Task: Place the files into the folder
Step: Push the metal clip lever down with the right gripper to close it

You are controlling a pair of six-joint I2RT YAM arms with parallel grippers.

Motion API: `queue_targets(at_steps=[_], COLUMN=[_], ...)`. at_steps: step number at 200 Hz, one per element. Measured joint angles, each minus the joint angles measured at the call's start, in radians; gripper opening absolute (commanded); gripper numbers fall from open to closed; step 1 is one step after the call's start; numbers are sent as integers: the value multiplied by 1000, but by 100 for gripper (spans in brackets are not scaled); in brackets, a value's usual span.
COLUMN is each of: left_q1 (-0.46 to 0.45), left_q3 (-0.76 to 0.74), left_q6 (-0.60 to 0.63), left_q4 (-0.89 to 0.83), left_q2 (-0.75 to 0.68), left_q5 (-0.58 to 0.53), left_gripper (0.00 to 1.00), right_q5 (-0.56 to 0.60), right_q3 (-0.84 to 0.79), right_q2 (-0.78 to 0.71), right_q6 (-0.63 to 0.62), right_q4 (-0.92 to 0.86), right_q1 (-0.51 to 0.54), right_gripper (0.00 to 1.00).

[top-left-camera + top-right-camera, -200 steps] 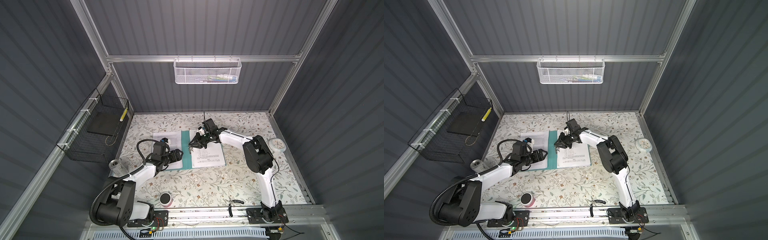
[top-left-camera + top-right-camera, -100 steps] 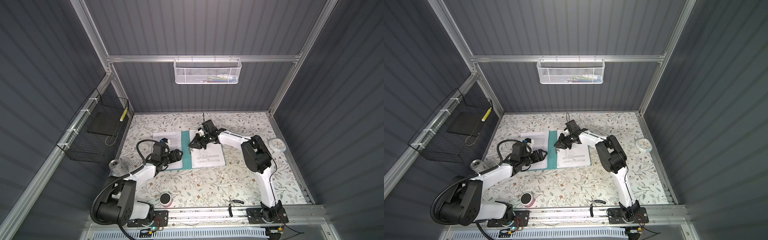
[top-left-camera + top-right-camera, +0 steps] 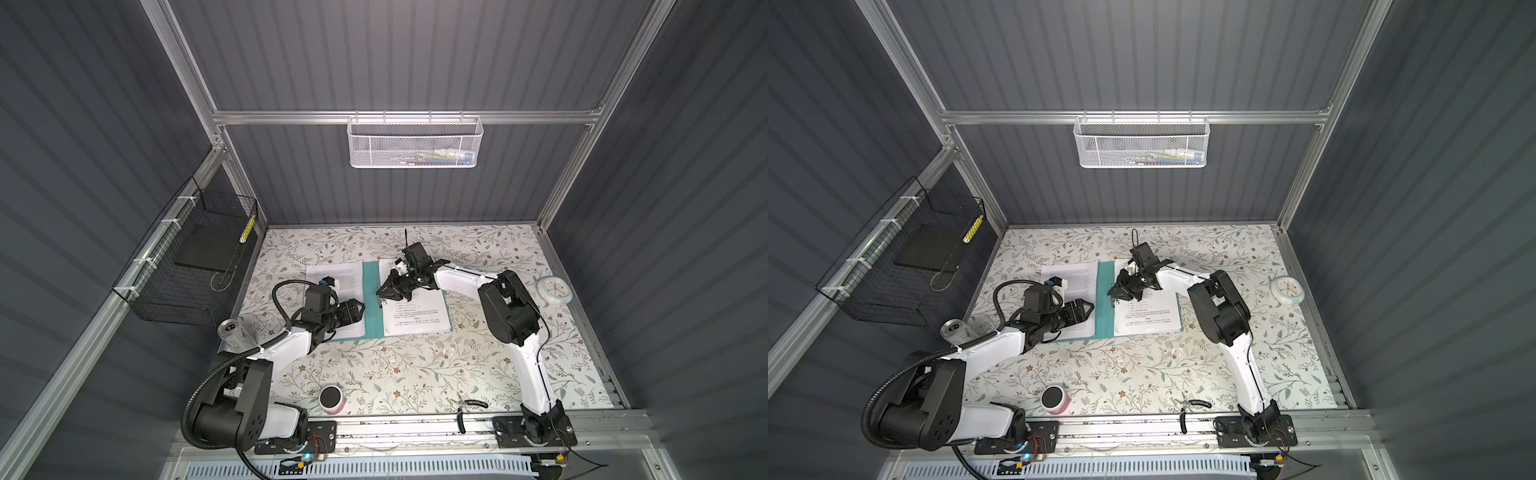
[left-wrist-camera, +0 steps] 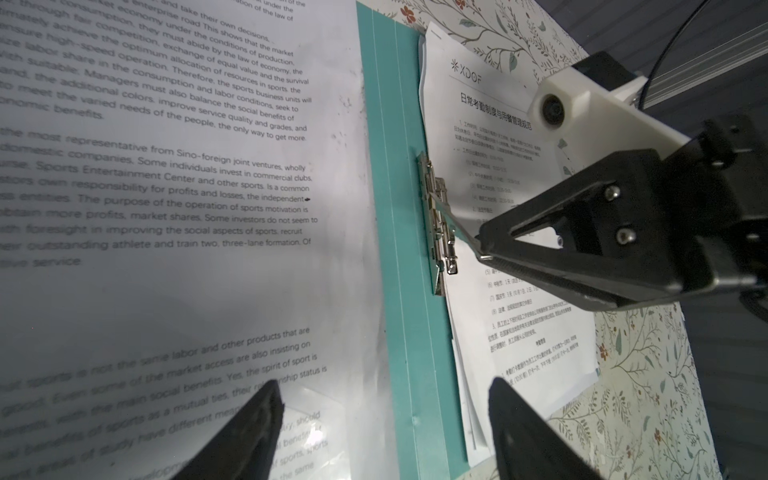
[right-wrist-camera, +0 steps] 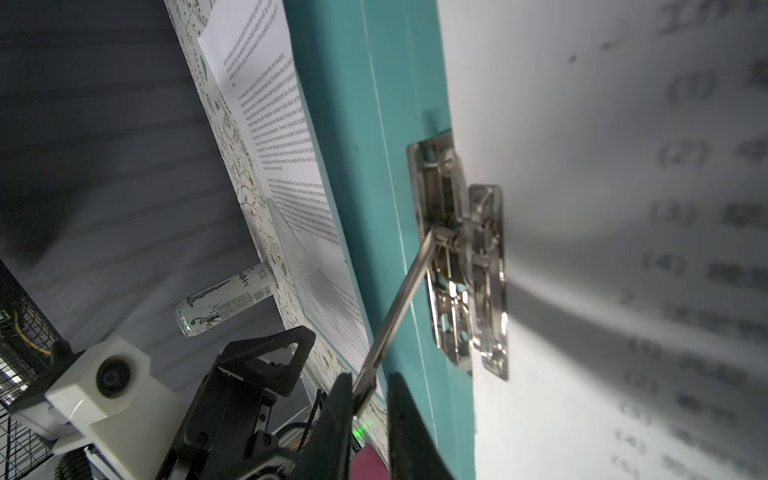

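Note:
The teal folder (image 3: pixel 371 299) (image 3: pixel 1105 299) lies open on the table. White printed files lie on both halves, a left stack (image 3: pixel 332 274) (image 4: pixel 166 187) and a right stack (image 3: pixel 415 316) (image 5: pixel 602 166). The metal clip (image 4: pixel 438 224) (image 5: pixel 461 270) sits by the spine on the right stack's edge, and its thin lever (image 5: pixel 399 307) stands raised. My right gripper (image 3: pixel 379 296) (image 3: pixel 1112 296) (image 5: pixel 370 382) (image 4: pixel 480 247) is shut on the lever's tip. My left gripper (image 3: pixel 362 309) (image 3: pixel 1091 309) (image 4: pixel 384 390) hovers open over the left stack's inner edge and the spine, holding nothing.
A drink can (image 3: pixel 232 332) stands left of the folder. A pink-and-black round container (image 3: pixel 331 399) and a black tool (image 3: pixel 469 405) lie near the front rail. A white clock (image 3: pixel 552 289) lies at the right. A black wire basket (image 3: pixel 187 266) hangs on the left wall and a white mesh basket (image 3: pixel 413 143) on the back wall.
Very little: the right arm's elbow has shifted slightly left while its gripper stays on the clip lever. The left gripper keeps its place over the folder.

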Motion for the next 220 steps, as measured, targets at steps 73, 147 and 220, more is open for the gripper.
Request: queue_targets(at_steps=[73, 147, 220], left_q1=[2, 12, 14], left_q3=[-13, -16, -21], left_q6=[-3, -2, -7], left_q4=[18, 48, 72], left_q2=[20, 76, 125], left_q5=[10, 24, 31], left_gripper=[72, 62, 51], right_q5=[1, -1, -4], right_q3=[-11, -48, -78], right_q2=[0, -1, -1], right_q6=[5, 13, 18], right_q4=[10, 38, 61], right_q1=[4, 6, 6], right_gripper=[13, 9, 0])
